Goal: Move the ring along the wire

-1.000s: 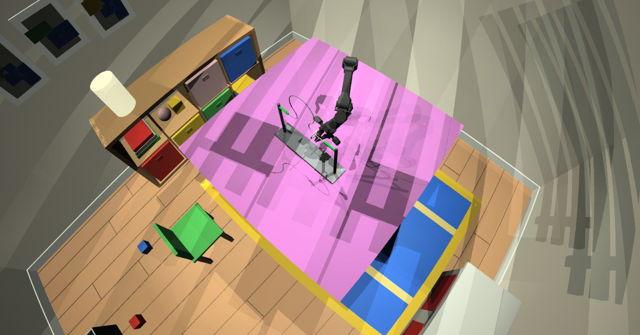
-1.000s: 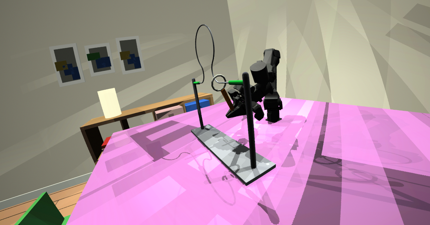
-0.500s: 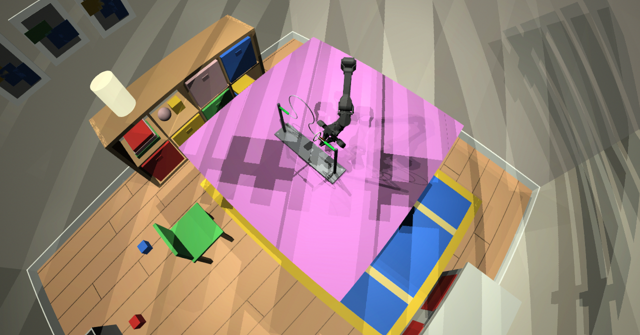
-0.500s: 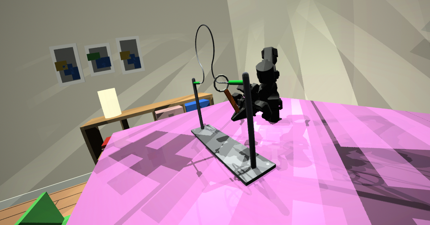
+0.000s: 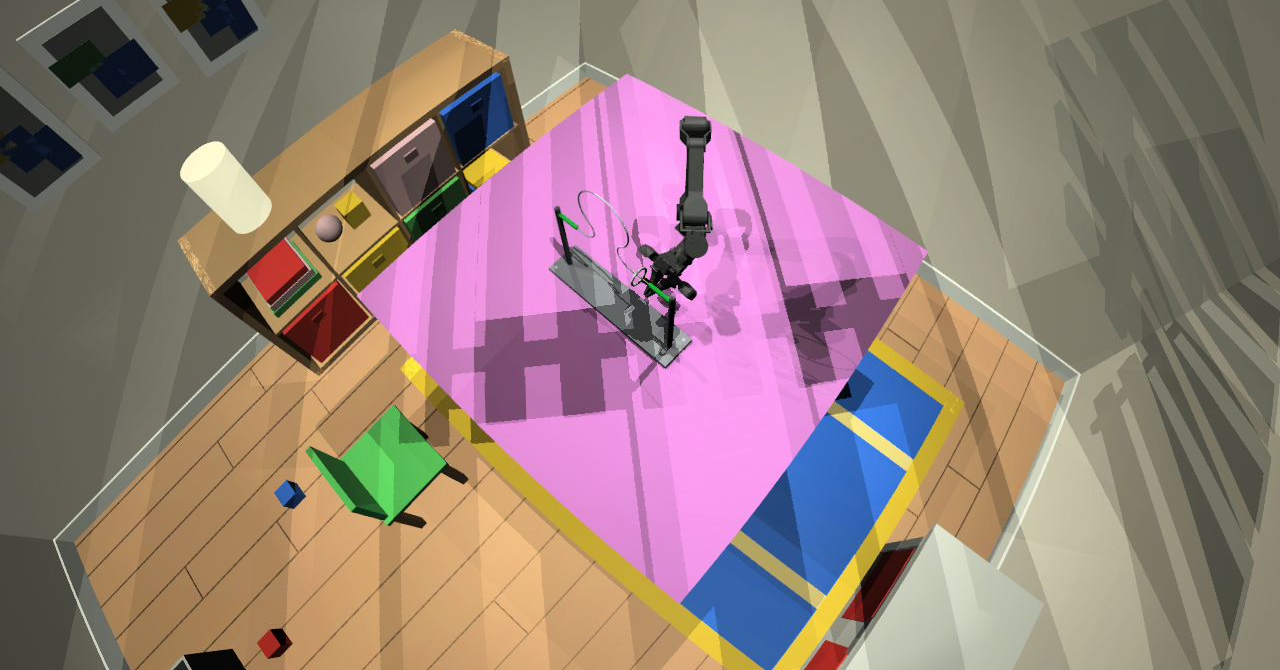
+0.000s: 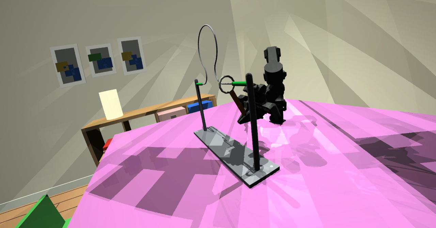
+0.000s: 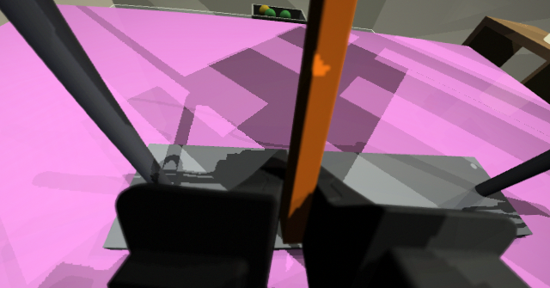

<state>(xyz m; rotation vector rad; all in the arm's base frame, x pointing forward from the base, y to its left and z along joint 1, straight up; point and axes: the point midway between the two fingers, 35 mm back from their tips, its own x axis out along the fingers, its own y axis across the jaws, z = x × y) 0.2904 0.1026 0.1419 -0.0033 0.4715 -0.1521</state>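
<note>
Ring — around the wire — handle slanting down

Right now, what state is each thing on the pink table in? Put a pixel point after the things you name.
Gripper (image 5: 646, 283) (image 6: 241, 117) (image 7: 290, 157): shut on the orange handle.
Orange handle (image 6: 237, 101) (image 7: 320, 107): gripped, slanting down from the ring.
Ring (image 5: 633, 277) (image 6: 219, 88): around the wire, near the nearer green part in the exterior view.
Wire (image 5: 610, 203) (image 6: 198, 45): bent into a tall loop, strung between the posts.
Posts (image 5: 670, 324) (image 6: 253, 129) (image 7: 82, 77): both standing on the base.
Base (image 5: 601, 301) (image 6: 225, 156) (image 7: 408, 176): flat on the table.
</note>
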